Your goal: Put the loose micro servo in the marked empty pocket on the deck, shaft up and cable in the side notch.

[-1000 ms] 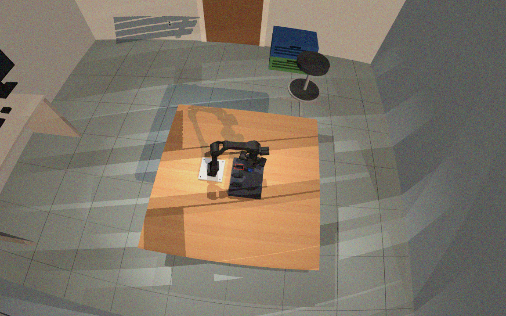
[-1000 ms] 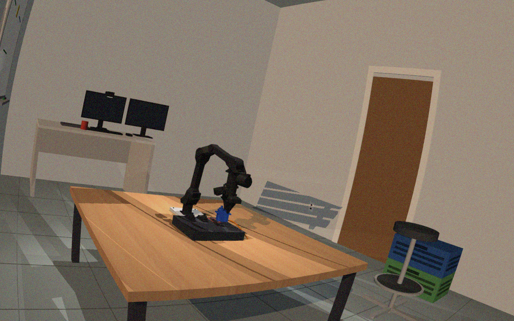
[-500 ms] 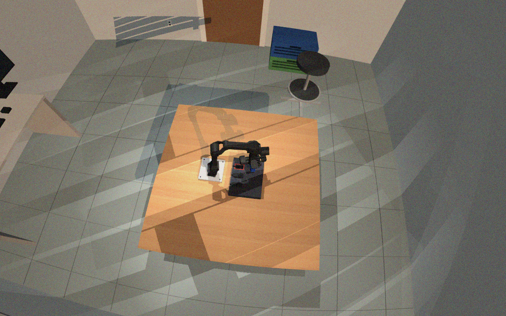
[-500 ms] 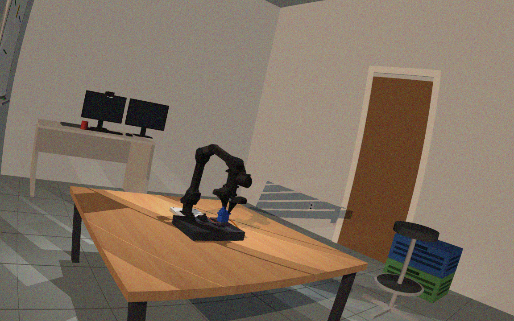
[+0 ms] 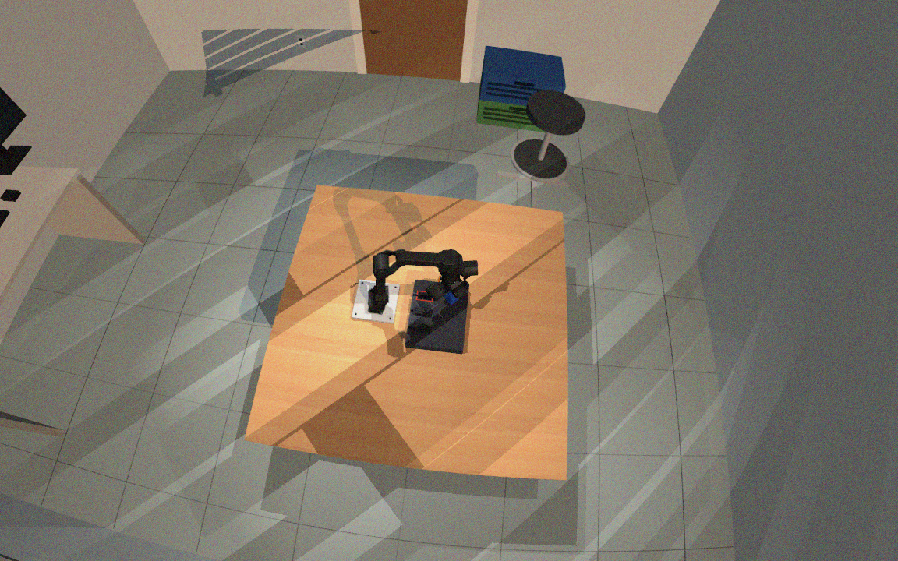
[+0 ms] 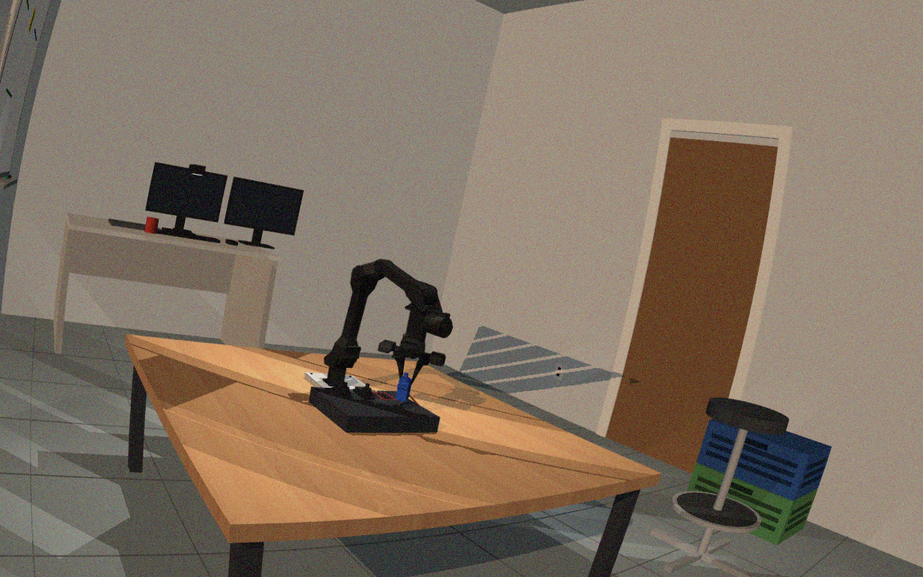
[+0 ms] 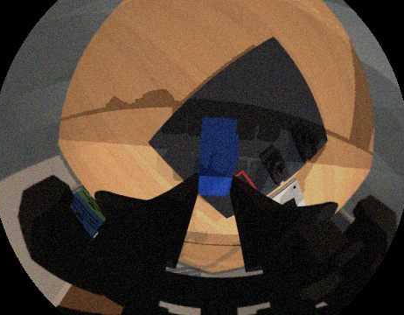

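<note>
The blue micro servo is between the fingertips of my gripper, which is shut on it. In the exterior view its body looks long and upright, over the dark deck, beside the marked pocket. Whether it touches the deck I cannot tell. I cannot make out its output shaft or cable. The pocket's red outline shows partly in the wrist view, just right of the servo; a finger hides the rest.
Dark fitted servos stand on the deck beside the pocket. The arm's white base plate lies next to the deck on the wooden table. A stool and stacked crates stand beyond the table.
</note>
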`<state>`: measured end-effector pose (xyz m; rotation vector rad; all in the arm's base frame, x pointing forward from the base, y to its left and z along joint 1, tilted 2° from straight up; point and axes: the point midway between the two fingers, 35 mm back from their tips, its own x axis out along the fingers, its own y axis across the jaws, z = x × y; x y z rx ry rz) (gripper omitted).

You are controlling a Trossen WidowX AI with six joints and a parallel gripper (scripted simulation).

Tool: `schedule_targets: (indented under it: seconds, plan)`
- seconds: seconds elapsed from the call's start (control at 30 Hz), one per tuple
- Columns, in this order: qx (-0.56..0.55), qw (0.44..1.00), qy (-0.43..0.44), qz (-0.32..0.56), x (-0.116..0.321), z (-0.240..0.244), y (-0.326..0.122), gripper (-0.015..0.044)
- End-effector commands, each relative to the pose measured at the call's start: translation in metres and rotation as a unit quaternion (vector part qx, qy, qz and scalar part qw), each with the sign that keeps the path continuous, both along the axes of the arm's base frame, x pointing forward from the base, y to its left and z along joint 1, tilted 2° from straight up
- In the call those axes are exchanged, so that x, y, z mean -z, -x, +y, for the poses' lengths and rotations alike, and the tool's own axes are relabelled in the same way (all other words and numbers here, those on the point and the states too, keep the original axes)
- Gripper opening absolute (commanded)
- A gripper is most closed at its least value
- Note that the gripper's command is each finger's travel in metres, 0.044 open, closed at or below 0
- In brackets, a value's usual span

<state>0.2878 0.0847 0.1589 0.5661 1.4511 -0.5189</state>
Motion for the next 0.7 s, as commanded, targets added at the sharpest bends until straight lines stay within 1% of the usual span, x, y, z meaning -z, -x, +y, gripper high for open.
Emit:
schedule_targets:
  seconds: [0.0, 0.27, 0.53, 0.67]
  plan:
    - [-0.083, 0.996, 0.006, -0.002, -0.0002, -0.0005, -0.0003, 0.0000]
    - [-0.219, 0.976, 0.014, -0.004, -0.0002, -0.0005, -0.0003, 0.0000]
    - [-0.351, 0.936, 0.021, -0.005, -0.0002, -0.0005, -0.0003, 0.0000]
    - [-0.375, 0.927, 0.023, -0.005, -0.0002, -0.0005, -0.0003, 0.0000]
